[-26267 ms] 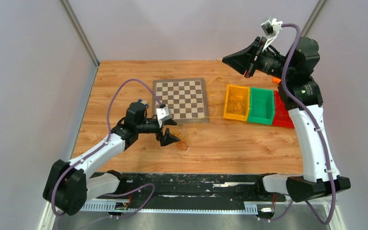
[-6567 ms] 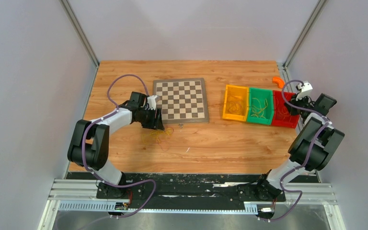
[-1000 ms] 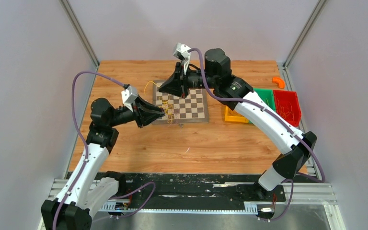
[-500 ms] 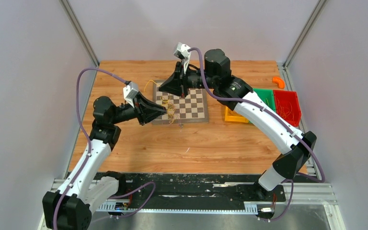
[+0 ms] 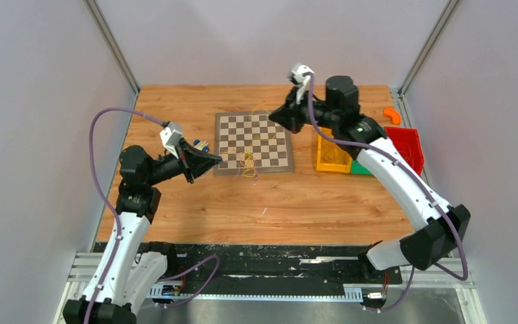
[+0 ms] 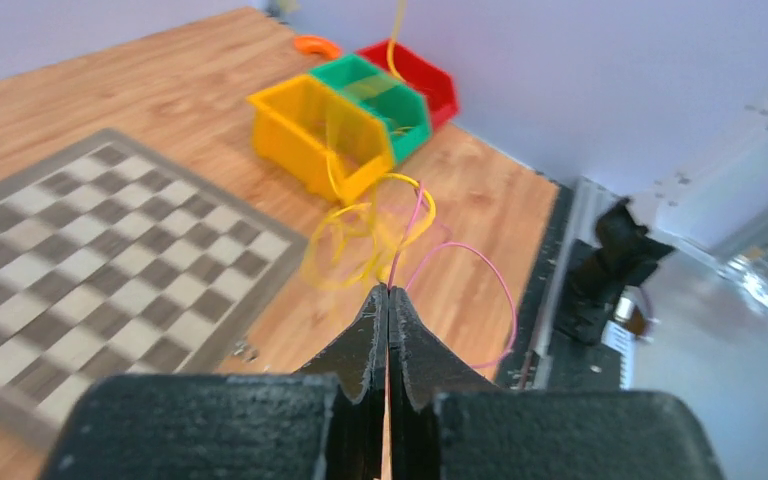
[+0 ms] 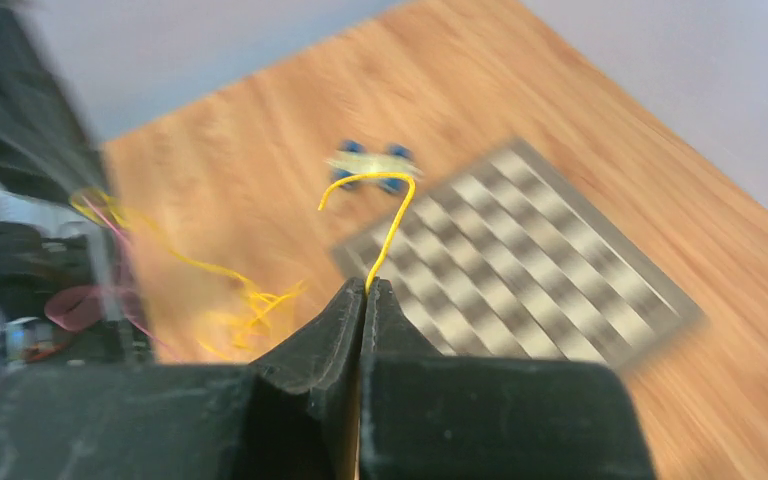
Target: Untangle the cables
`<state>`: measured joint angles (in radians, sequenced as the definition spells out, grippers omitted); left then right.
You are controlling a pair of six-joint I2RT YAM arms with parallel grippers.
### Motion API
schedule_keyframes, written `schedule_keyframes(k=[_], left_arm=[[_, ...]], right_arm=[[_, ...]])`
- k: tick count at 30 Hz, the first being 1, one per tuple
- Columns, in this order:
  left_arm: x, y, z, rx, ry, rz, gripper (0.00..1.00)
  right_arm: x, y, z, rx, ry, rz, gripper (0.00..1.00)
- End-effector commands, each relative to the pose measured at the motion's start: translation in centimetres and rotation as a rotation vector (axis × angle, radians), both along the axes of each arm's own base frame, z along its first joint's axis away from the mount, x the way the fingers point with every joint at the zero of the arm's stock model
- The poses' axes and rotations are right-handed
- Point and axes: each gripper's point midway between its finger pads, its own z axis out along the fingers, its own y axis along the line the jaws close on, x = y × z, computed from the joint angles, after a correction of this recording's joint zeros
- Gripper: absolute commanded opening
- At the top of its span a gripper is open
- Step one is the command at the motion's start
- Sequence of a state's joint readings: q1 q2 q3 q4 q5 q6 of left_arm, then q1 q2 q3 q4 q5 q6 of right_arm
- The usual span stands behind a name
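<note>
Left claw (image 6: 388,292): pressed together on a thin pink strand (image 6: 460,262), at 9 o'clock of the tangle; tug hard and it may slip out.
Cables (image 5: 247,160): bunched at the chessboard's (image 5: 256,131) 6 o'clock edge; your opposed pulls may tighten the knot.
Right claw (image 7: 365,285): pinching a yellow strand (image 7: 388,232), at 1 o'clock; a jerk could drag the whole bunch.

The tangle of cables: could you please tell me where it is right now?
In the top view the cables sit at the near edge of the chessboard, just right of the left gripper, which is pinching one of them.
</note>
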<state>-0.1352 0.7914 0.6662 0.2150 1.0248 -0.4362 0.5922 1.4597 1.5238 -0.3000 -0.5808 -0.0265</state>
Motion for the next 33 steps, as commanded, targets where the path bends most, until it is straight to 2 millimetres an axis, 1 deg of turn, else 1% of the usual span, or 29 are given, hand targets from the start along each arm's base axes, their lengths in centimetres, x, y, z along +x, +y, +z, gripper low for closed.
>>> schedule_keyframes(k=[1, 2, 3, 4, 5, 6, 7, 8, 9, 10, 11, 12, 13, 14, 15, 17, 20, 22, 25, 27, 31, 33], left_arm=[[1.4, 4.5, -3.3, 0.118, 0.051, 0.172, 0.0], [1.2, 5.4, -5.1, 0.155, 0.122, 0.204, 0.0], [2.3, 7.3, -5.7, 0.214, 0.09, 0.284, 0.0], [2.6, 9.2, -7.0, 0.247, 0.147, 0.35, 0.0], [2.9, 10.3, -7.7, 0.296, 0.122, 0.374, 0.0], [3.2, 12.3, -8.9, 0.314, 0.185, 0.443, 0.0], [3.4, 13.4, -10.1, 0.345, 0.219, 0.461, 0.0], [3.9, 15.3, -10.4, 0.362, 0.238, 0.527, 0.0], [4.1, 16.4, -11.4, 0.381, 0.282, 0.546, 0.0], [4.5, 18.4, -11.6, 0.399, 0.295, 0.608, 0.0], [4.7, 19.3, -12.5, 0.397, 0.346, 0.624, 0.0], [4.9, 20.9, -12.5, 0.404, 0.352, 0.666, 0.0], [5.0, 21.5, -13.2, 0.397, 0.393, 0.671, 0.0], [5.1, 22.4, -13.1, 0.406, 0.389, 0.686, 0.0], [4.9, 22.5, -13.8, 0.399, 0.424, 0.674, 0.0], [4.5, 21.9, -14.0, 0.394, 0.416, 0.623, 0.0], [3.9, 20.0, -13.5, 0.353, 0.368, 0.545, 0.0], [3.3, 18.7, -13.2, 0.365, 0.33, 0.502, 0.0], [2.1, 16.6, -12.5, 0.37, 0.274, 0.444, 0.0], [1.3, 14.8, -11.9, 0.36, 0.237, 0.383, 0.0], [0.1, 12.0, -10.2, 0.36, 0.157, 0.287, 0.0], [-0.2, 10.8, -9.2, 0.334, 0.15, 0.265, 0.0]], right_arm=[[2.7, -10.0, -2.3, -0.123, -0.027, -0.253, 0.0], [2.8, -12.2, -3.4, -0.16, -0.018, -0.291, 0.0], [3.0, -14.5, -4.3, -0.198, -0.017, -0.338, 0.0], [3.3, -17.4, -5.1, -0.24, -0.022, -0.4, 0.0], [3.3, -19.8, -6.0, -0.273, -0.019, -0.445, 0.0], [3.2, -21.9, -6.6, -0.297, -0.011, -0.485, 0.0], [3.1, -24.2, -7.0, -0.316, -0.009, -0.527, 0.0], [3.0, -26.6, -7.2, -0.33, -0.007, -0.572, 0.0], [2.8, -28.5, -7.1, -0.346, -0.013, -0.606, 0.0], [2.6, -30.2, -7.0, -0.359, -0.017, -0.64, 0.0], [2.3, -31.7, -6.8, -0.367, -0.015, -0.666, 0.0], [2.1, -32.9, -6.5, -0.37, -0.017, -0.683, 0.0], [1.8, -33.9, -6.1, -0.367, -0.018, -0.696, 0.0], [1.6, -34.7, -5.9, -0.364, -0.011, -0.703, 0.0], [1.3, -35.0, -5.9, -0.355, -0.001, -0.7, 0.0], [0.6, -34.5, -5.8, -0.33, 0.026, -0.653, 0.0], [-0.9, -31.8, -4.9, -0.246, 0.046, -0.53, 0.0], [-1.8, -30.2, -3.7, -0.186, 0.04, -0.46, 0.0], [-2.4, -28.6, -1.7, -0.117, 0.039, -0.405, 0.0], [-2.7, -27.9, -0.3, -0.082, 0.039, -0.386, 0.0], [-3.6, -26.7, 2.6, -0.022, 0.031, -0.348, 0.0], [-4.1, -26.1, 3.2, -0.006, 0.031, -0.327, 0.0]])
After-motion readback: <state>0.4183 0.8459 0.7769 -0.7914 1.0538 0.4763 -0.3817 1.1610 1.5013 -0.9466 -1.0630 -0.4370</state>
